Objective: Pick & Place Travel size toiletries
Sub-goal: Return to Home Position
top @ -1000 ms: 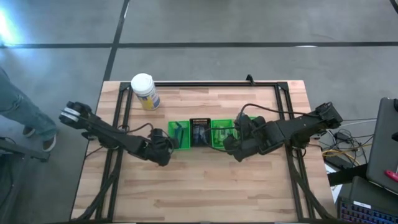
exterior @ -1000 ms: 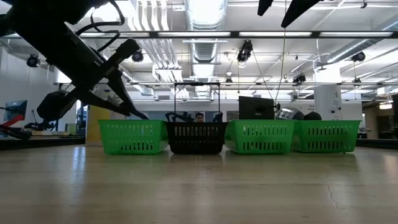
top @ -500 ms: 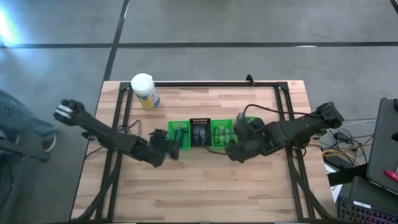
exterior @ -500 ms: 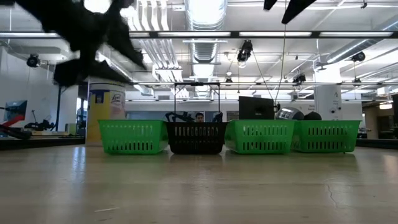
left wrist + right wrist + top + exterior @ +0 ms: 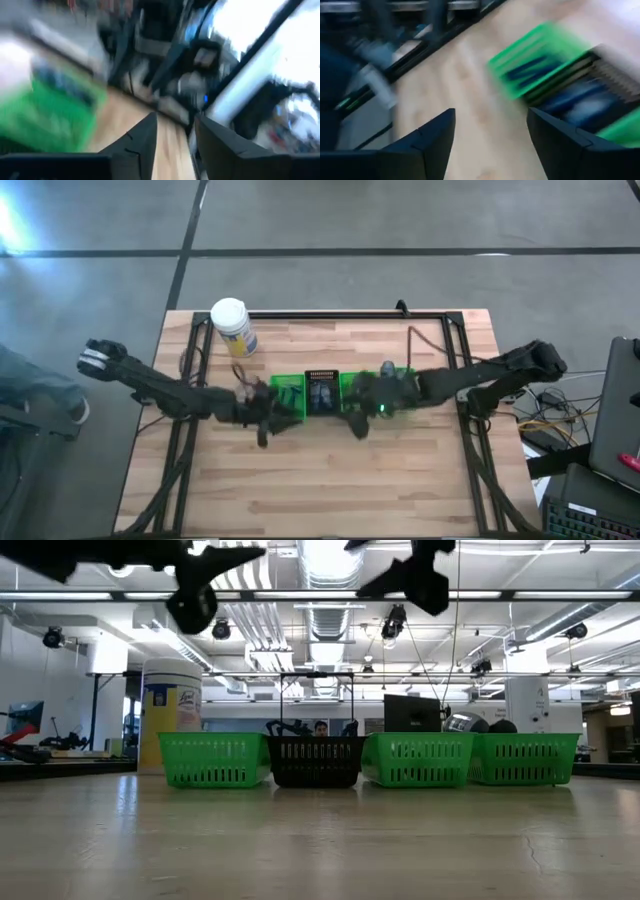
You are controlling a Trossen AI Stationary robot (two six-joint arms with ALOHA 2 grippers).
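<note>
**Sorting looks finished; only the arms left to park**

Well left of the black basket [image 5: 315, 760] stands the white jar [image 5: 232, 327], no part of the job. Just left of that basket the left gripper [image 5: 175, 117] hangs released and empty. The toiletries [image 5: 320, 396] lie in the basket row, and none show loose on the table [image 5: 330, 480]. Just right of it, the right gripper [image 5: 491, 112] is spread wide, holding nothing.

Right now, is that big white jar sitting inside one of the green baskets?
No, the white jar stands on the bare table near its far left corner, apart from the row of baskets.
</note>
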